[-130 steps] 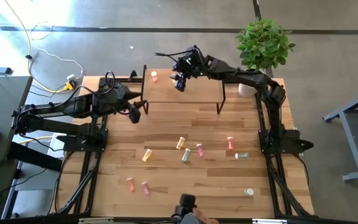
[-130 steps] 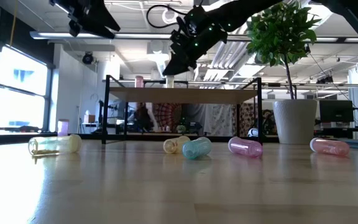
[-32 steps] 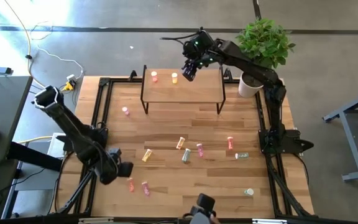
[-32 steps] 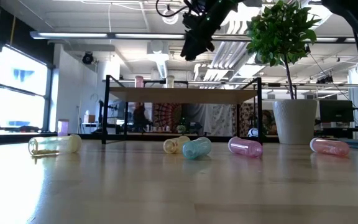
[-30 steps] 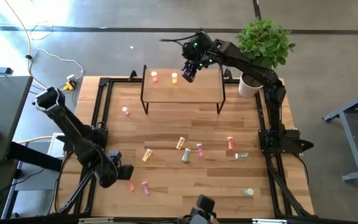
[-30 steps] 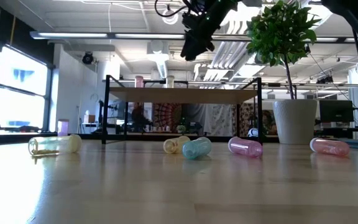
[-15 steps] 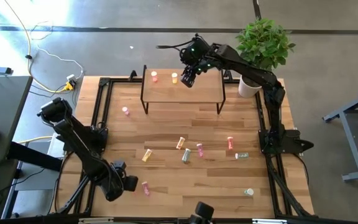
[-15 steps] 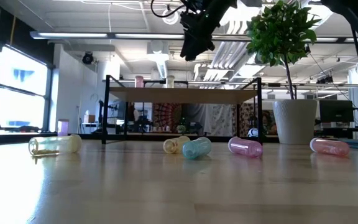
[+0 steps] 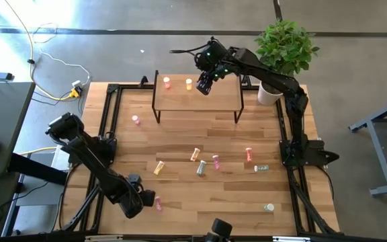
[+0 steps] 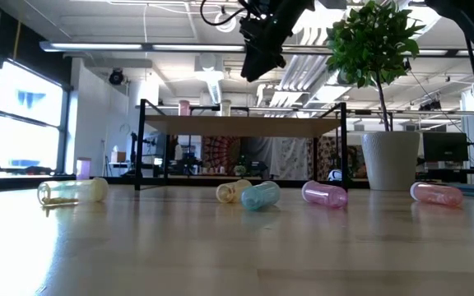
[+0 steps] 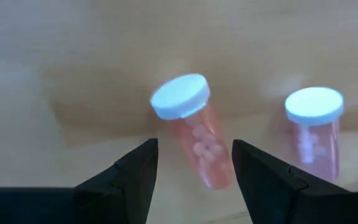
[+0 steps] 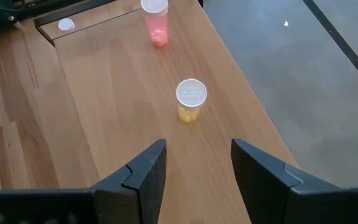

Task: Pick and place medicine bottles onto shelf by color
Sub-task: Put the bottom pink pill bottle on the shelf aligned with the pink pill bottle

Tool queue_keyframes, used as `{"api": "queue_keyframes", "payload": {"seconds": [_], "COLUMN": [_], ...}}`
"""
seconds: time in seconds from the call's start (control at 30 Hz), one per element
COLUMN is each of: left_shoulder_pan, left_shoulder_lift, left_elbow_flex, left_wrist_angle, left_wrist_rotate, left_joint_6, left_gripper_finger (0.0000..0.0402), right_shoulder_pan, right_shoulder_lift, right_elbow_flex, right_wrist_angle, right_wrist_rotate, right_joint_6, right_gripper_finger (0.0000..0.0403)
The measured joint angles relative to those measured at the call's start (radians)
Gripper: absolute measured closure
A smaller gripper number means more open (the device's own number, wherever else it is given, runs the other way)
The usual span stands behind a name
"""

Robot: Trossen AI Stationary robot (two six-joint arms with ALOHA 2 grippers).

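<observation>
- The shelf (image 9: 197, 96) is set at the table's (image 9: 180, 141) far edge, beside a potted plant (image 9: 284, 47).
- Two bottles are stood upright on the shelf near its far left corner: a red one (image 9: 166, 83) and a yellow one (image 9: 189, 84), just apart, each closed with a white cap.
- In the right wrist view, small yellow pills are seen through the yellow one (image 12: 191, 101); the red one (image 12: 156, 21) is pink-red inside.
- The right gripper (image 9: 203, 86) is held above the shelf, just beside the yellow bottle, with its fingers (image 12: 143, 177) spread and nothing between them.
- The left gripper (image 9: 145, 200) is lowered at the table's near left, well apart from the shelf, over a lying red bottle (image 11: 192, 134).
- Its fingers (image 11: 132, 171) are parted to either side of that bottle without touching it; pale round pills are visible in it.
- A pink bottle (image 11: 316, 132) is lying just beside it.
- Further bottles are scattered mid-table, in front of the shelf: a pink one (image 9: 135, 119) upright near the shelf's left leg, and yellow (image 9: 158, 167), orange (image 9: 195, 154) and green (image 9: 201, 168) ones lying down.
</observation>
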Motion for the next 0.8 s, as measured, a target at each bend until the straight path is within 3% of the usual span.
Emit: {"api": "queue_keyframes", "payload": {"seconds": [0.23,0.6,0.8], "left_shoulder_pan": [0.000,-0.002,-0.001], "left_shoulder_lift": [0.042,0.043,0.021], "left_elbow_flex": [0.003,0.004,0.011], "left_wrist_angle": [0.023,0.005,0.004], "left_wrist_rotate": [0.055,0.070,0.017], "left_joint_6": [0.021,0.118,0.192], "left_gripper_finger": [0.0214,0.0311,0.0310], "right_shoulder_pan": [0.000,0.000,0.003], "right_shoulder_lift": [0.000,0.000,0.000], "right_elbow_flex": [0.000,0.000,0.000], "right_wrist_angle": [-0.004,-0.004,-0.004], "right_wrist_rotate": [0.000,0.000,-0.004], "right_joint_6": [0.000,0.000,-0.001], "right_gripper_finger": [0.0231,0.0231,0.0231]}}
